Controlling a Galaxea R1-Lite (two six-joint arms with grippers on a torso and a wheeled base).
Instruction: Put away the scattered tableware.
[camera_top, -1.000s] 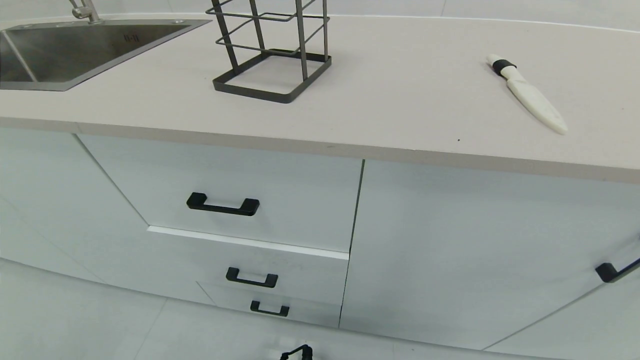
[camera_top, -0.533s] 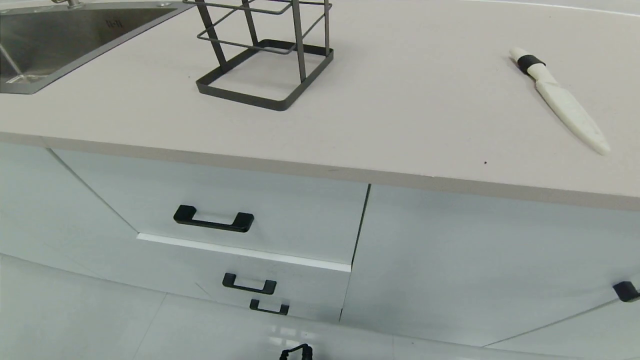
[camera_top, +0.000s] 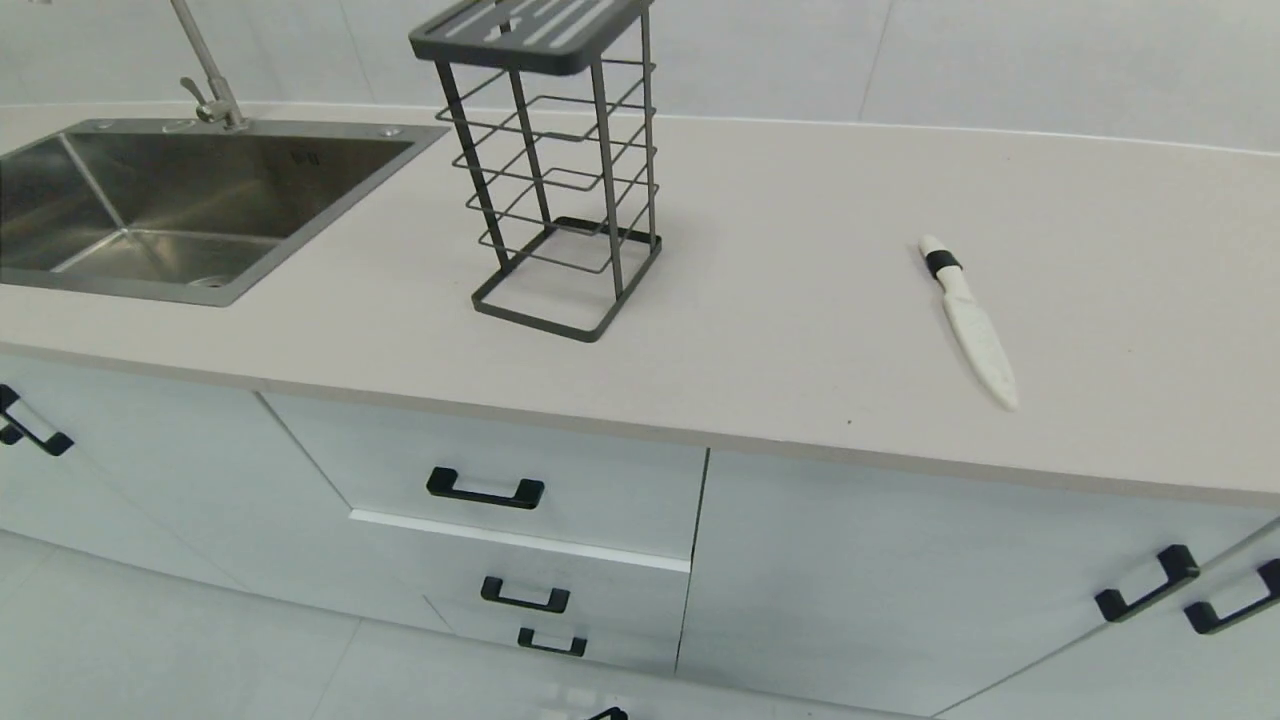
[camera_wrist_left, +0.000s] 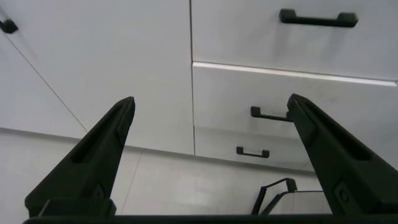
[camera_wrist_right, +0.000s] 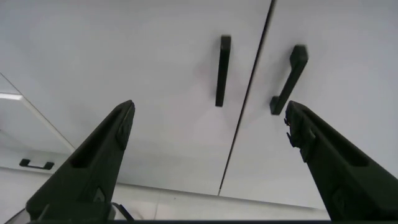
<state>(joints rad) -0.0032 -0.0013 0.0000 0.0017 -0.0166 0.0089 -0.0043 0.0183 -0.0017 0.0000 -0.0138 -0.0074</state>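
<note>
A white knife (camera_top: 968, 320) with a black band on its handle lies flat on the beige countertop (camera_top: 800, 330) at the right. A dark wire rack (camera_top: 552, 170) with a slotted top stands upright near the counter's middle. My left gripper (camera_wrist_left: 211, 106) hangs low in front of the white drawer fronts, open, nothing between its fingers. My right gripper (camera_wrist_right: 208, 112) is also open and empty, facing two cabinet doors with black handles (camera_wrist_right: 222, 70).
A steel sink (camera_top: 170, 205) with a tap (camera_top: 205, 65) is set into the counter at the left. Below the counter edge are drawers with black handles (camera_top: 485, 489) and cabinet doors. White tiled floor lies beneath.
The head camera has tilted up and shifted, so most of the rack, the sink and the back wall now show. Knife and rack keep their places on the counter.
</note>
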